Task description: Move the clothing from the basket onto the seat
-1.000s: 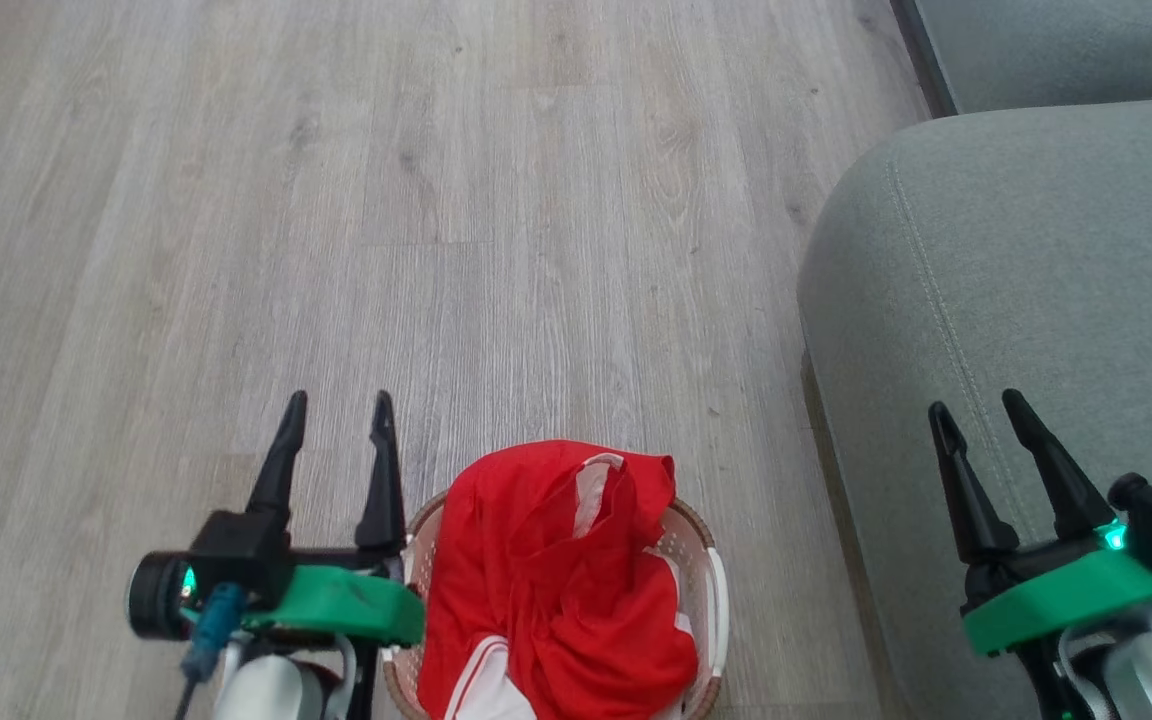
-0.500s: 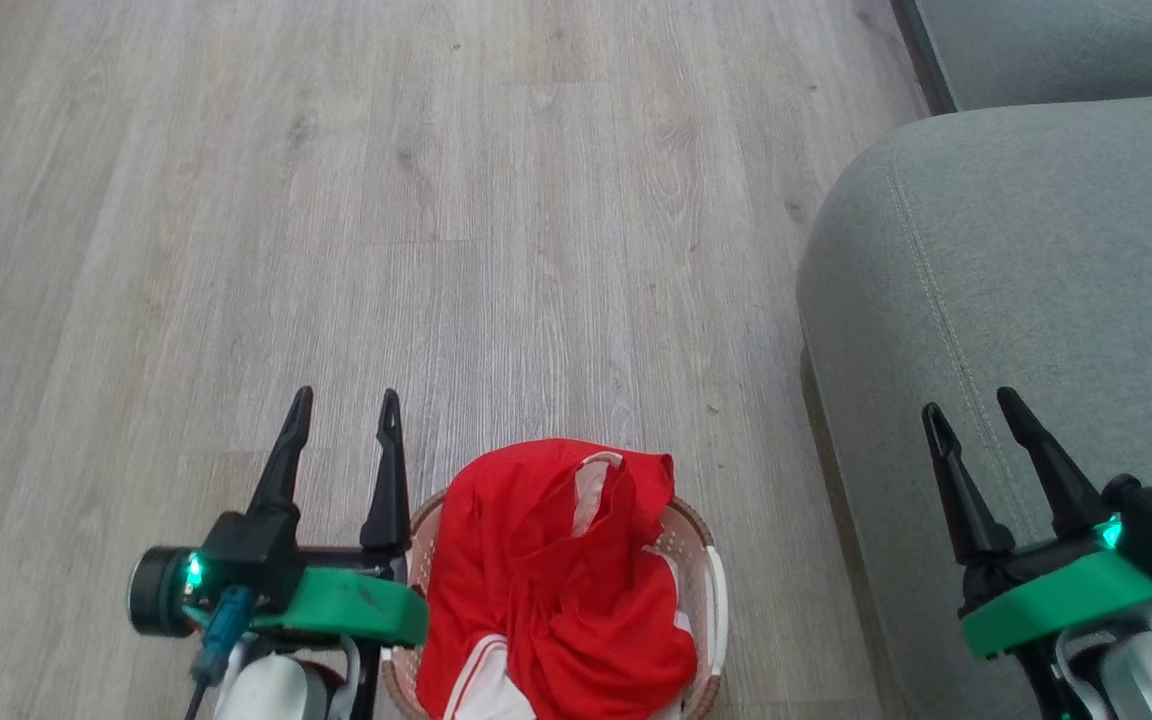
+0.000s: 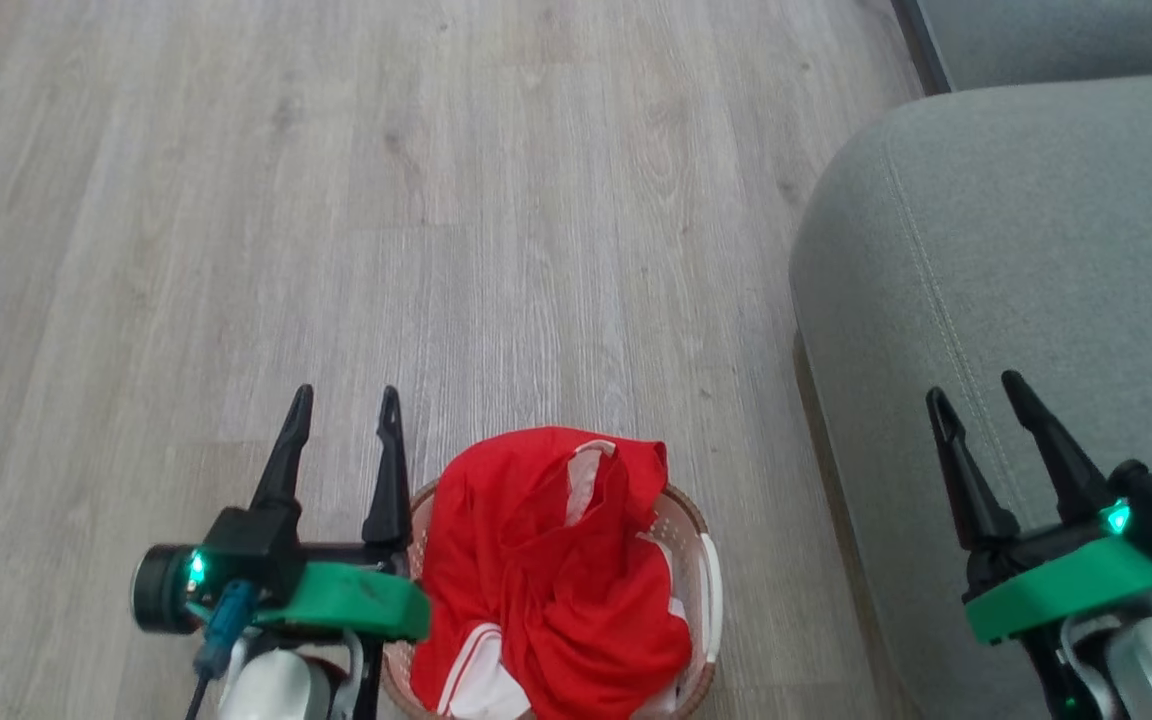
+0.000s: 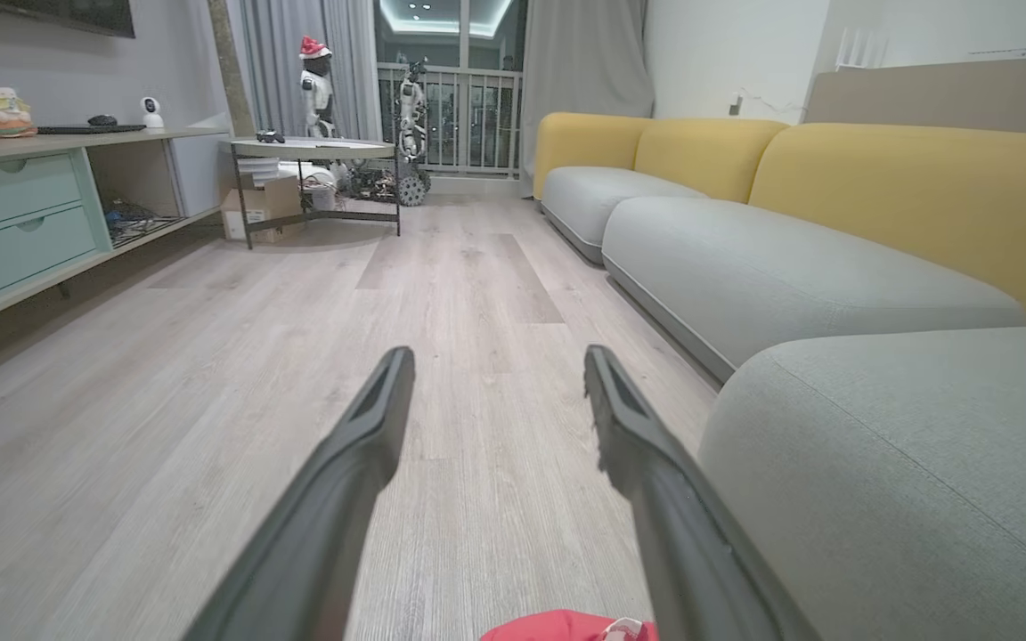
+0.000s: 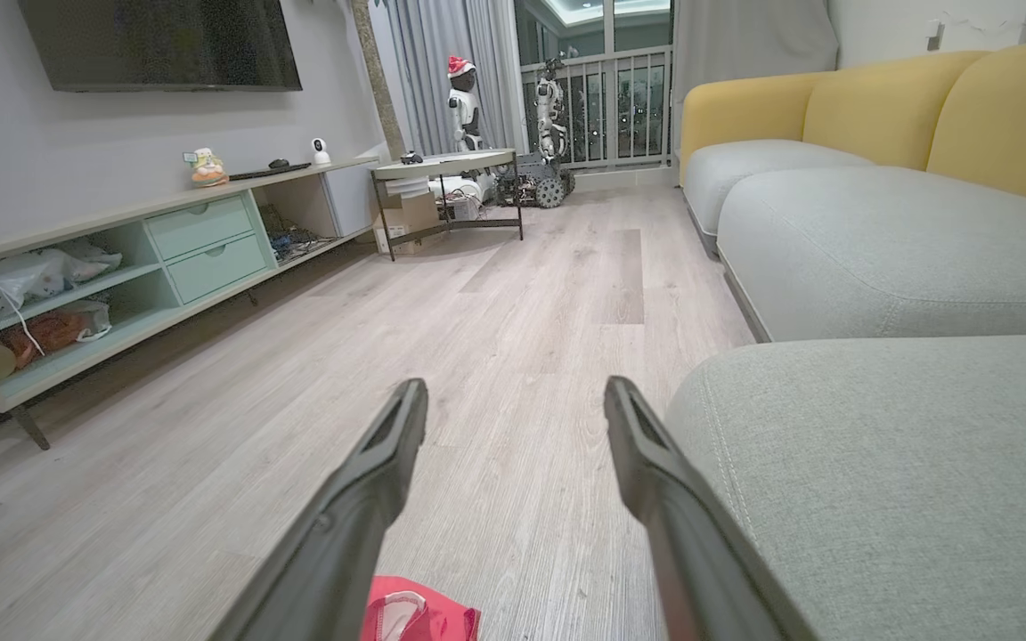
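the basket (image 3: 708,560) is sitting on the wood floor (image 3: 436,200) at the bottom of the head view, near the front corner of the seat (image 3: 1036,250), with a strip of floor showing between them. the clothing (image 3: 546,560) is lying heaped inside the basket, red with white trim, bulging above the rim and covering it on the far side (how many pieces are making up the heap cannot be told). the left gripper (image 3: 346,392) is hovering just left of the basket, fingers pointing forward over the floor, jaws standing wide apart and gripping nothing. the right gripper (image 3: 971,388) is hovering over the near edge of the seat, well right of the basket, jaws likewise spread wide and empty. in the left wrist view a sliver of red cloth is peeking in at the bottom edge between the fingers; in the right wrist view it is showing low, beside the left finger. beyond the seat another grey cushion (image 4: 771,276) and yellow backrests (image 4: 878,169) are lining the room's right side.
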Robot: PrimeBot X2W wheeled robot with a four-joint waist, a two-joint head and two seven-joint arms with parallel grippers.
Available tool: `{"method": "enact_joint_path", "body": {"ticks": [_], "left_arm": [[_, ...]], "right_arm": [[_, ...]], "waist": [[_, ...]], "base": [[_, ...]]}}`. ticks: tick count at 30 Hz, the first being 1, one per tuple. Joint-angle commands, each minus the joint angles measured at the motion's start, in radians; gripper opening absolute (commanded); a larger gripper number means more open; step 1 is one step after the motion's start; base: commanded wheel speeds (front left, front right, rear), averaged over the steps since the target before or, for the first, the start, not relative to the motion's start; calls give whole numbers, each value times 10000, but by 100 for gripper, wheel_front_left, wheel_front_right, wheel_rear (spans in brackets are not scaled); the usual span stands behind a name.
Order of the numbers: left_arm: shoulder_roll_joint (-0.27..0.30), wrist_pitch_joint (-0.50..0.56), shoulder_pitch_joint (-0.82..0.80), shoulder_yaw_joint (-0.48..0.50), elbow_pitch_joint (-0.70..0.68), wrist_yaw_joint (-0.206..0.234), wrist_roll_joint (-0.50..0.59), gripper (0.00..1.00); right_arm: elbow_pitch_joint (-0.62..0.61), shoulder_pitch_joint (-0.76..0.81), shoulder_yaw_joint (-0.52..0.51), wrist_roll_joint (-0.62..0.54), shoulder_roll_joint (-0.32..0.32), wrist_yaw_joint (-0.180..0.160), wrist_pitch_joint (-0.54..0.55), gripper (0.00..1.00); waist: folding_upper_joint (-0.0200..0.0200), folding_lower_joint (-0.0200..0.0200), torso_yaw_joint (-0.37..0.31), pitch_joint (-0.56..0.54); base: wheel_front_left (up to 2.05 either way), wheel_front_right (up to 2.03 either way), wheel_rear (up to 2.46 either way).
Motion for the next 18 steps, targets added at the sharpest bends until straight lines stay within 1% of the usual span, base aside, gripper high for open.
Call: {"method": "enact_joint_path", "body": {"ticks": [1, 9, 18], "left_arm": [[87, -126, -616, 180, -262, 79, -82, 100], [87, -126, -883, -228, 118, 337, -309, 100], [87, -126, -1505, -859, 1213, 825, -683, 100]], "right_arm": [[-378, -407, 119, 102, -344, -2, -93, 100], [-611, -658, 95, 408, -705, -2, -93, 100], [-1036, -1158, 37, 928, -1308, -2, -93, 100]], "waist": [[0, 0, -71, 124], [0, 0, -373, 787], [0, 0, -846, 2014]], "base": [[0, 0, 0], [0, 0, 0], [0, 0, 0]]}}
